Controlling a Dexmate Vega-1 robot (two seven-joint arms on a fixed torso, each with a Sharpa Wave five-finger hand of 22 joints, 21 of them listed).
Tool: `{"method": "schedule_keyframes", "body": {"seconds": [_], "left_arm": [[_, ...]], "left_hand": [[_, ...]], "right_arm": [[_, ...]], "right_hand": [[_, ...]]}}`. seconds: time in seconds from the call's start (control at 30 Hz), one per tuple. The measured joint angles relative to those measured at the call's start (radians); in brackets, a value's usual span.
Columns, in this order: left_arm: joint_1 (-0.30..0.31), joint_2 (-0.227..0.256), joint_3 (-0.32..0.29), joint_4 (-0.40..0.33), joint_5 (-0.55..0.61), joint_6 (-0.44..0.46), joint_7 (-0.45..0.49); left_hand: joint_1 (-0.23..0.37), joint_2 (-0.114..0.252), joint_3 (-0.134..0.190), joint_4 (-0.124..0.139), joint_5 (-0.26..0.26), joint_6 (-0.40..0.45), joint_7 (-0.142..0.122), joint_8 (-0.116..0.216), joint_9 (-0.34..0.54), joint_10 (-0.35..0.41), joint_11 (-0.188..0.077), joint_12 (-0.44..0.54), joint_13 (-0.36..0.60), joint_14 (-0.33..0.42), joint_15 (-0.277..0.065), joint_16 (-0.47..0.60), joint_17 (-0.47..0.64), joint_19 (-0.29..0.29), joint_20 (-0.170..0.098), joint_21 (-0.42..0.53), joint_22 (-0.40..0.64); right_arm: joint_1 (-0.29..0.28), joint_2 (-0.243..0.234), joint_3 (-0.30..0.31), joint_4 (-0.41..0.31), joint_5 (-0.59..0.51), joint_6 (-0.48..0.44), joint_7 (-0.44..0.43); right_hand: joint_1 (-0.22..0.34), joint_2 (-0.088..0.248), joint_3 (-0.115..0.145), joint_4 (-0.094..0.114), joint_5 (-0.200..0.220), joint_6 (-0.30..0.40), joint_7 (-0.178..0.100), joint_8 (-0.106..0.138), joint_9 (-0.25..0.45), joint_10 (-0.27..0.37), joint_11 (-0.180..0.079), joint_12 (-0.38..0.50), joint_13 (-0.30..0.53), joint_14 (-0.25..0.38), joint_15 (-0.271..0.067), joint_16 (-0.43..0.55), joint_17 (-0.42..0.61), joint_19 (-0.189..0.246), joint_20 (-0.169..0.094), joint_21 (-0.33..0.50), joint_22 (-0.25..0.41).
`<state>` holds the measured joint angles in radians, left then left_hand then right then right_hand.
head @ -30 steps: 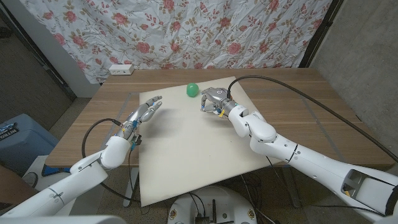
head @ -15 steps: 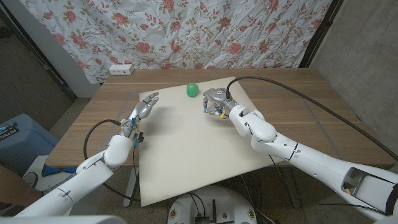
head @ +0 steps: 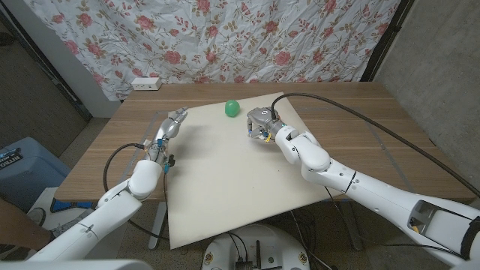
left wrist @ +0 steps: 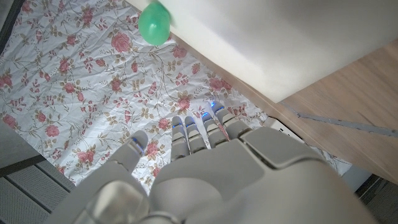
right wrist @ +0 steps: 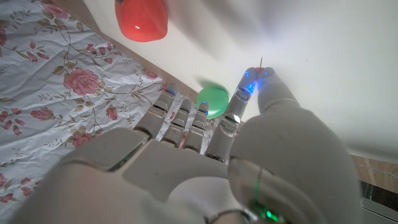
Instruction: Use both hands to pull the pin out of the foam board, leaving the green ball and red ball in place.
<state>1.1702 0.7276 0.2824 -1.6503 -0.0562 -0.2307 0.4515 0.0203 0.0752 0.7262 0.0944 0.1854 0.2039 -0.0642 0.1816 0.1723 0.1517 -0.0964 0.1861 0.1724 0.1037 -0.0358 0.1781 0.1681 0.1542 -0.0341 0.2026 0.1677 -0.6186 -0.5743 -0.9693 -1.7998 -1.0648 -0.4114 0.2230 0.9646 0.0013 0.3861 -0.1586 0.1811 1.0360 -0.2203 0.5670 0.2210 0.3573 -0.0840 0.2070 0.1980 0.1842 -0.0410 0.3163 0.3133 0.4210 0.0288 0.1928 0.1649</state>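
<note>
Partial white lettering on blue bin (head: 16, 163), unreadable.

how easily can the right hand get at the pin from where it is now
It already has it: in the right wrist view the right hand holds the thin pin between thumb and fingertip.

L arm: enters from lower-left corner of head view, forearm angled up and inward; left robot hand (head: 172, 124) extended, fingers (left wrist: 198, 132) straight and close together, holding nothing. R arm: enters from lower-right corner, reaches diagonally up and left across the view; right robot hand (head: 257, 120) with fingers (right wrist: 186, 118) curled downward, thumb tip beside fingertip, the thin pin pinched between them
</note>
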Motion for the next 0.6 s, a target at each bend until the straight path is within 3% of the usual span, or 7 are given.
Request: {"method": "schedule_keyframes", "body": {"seconds": [0.6], "left_arm": [[-0.039,-0.078,0.001,0.077,-0.14,-0.07,-0.04]], "left_hand": [[0.0,0.0,0.004,-0.004,0.0,-0.004,0.004,0.0,0.0,-0.004,0.004,0.0,0.0,-0.003,-0.003,-0.005,0.0,0.0,0.0,-0.008,0.0]], "right_arm": [[0.019,0.022,-0.026,0.042,-0.074,-0.017,0.058]], "right_hand": [[0.0,0.0,0.0,0.0,0.0,0.0,0.0,-0.004,0.0,0.0,0.0,0.0,0.0,0.0,0.0,0.0,0.0,0.0,0.0,0.0,0.0]]}}
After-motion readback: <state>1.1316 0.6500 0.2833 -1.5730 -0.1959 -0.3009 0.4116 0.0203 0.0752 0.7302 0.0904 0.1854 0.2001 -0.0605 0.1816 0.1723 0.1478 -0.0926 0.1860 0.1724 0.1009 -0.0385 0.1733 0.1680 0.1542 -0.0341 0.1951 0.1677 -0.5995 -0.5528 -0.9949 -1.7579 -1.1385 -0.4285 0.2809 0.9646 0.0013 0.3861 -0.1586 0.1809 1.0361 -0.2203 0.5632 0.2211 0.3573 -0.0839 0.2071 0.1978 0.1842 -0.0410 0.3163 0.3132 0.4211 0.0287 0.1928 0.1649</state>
